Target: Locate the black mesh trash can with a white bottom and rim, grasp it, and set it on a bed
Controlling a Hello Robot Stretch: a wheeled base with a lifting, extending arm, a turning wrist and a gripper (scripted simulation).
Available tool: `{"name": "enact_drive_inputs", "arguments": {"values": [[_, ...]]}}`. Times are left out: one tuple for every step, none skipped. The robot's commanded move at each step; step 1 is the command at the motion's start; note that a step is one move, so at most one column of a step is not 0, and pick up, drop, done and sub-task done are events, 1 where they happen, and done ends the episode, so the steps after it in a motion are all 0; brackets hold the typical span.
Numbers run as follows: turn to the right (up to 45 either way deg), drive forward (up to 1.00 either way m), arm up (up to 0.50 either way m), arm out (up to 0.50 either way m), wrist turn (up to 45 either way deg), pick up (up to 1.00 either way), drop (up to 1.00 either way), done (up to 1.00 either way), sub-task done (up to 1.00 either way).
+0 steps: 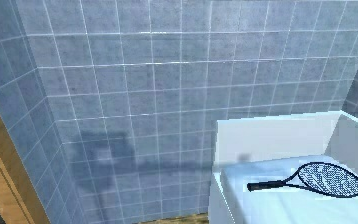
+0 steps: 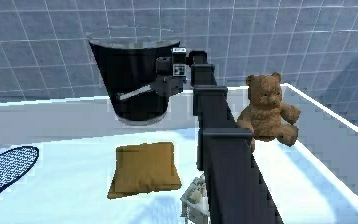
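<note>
Black mesh sits at the gripper (image 2: 125,96). It holds the trash can (image 2: 122,65), which hangs over the bed (image 2: 47,102) near its far rail, with the base seemingly clear of the mattress. How the thin fingers sit against the mesh cannot be made out. The can's right flank is hidden behind the gripper body and the white marker squares. The can's long axis runs nearly upright, pale rim on top and narrower base down, tipped slightly.

The arm (image 2: 225,150) crosses the bed and covers part of a small white object (image 2: 194,198) at the bed's near edge, too cut off to name. A tan pillow (image 2: 145,168) lies on the bed below the can, with bare sheet between them. A teddy bear (image 2: 265,108) sits against the far rail beyond the arm. A racket (image 2: 9,168) lies at the bed's end, cut by the picture's left edge. A blue tiled wall (image 2: 287,30) rises just behind the far rail.
</note>
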Motion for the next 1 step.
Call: {"name": "enact_drive_inputs", "arguments": {"values": [[0.0, 0.00, 0.00, 0.00, 30.0, 0.00, 0.00, 0.00, 0.00]]}}
